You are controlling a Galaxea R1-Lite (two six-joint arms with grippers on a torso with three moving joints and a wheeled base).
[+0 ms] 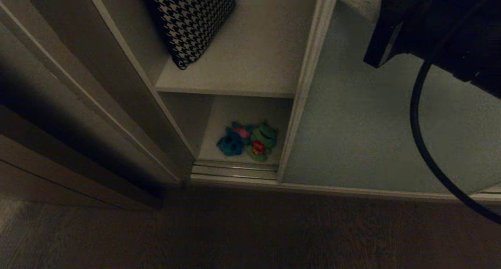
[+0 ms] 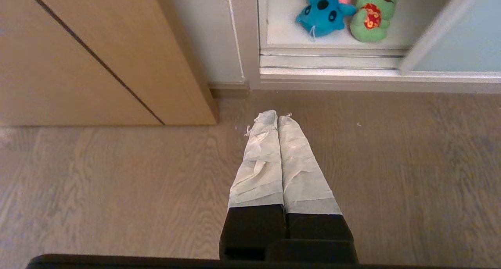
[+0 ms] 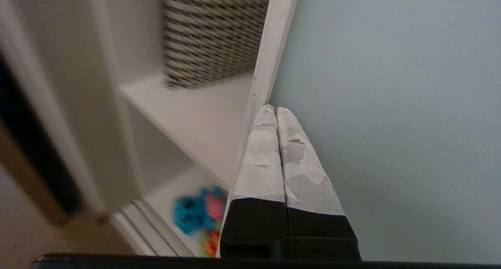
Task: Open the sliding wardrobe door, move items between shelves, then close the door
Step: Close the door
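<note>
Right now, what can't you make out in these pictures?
- Right gripper: head view shows only the dark arm and part of the pale fingers, cut off at the top corner.
- Houndstooth bag: its top runs off the head view's edge.
- Green plush toy: mostly behind the fingers in the blurred right wrist view.
- Sliding wardrobe door: its far side is cropped.

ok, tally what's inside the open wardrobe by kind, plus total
Plush toys: 2, teal toy and green toy, side by side on the lower shelf
Houndstooth bags: 1, houndstooth bag on the upper shelf
Total: 3
</note>
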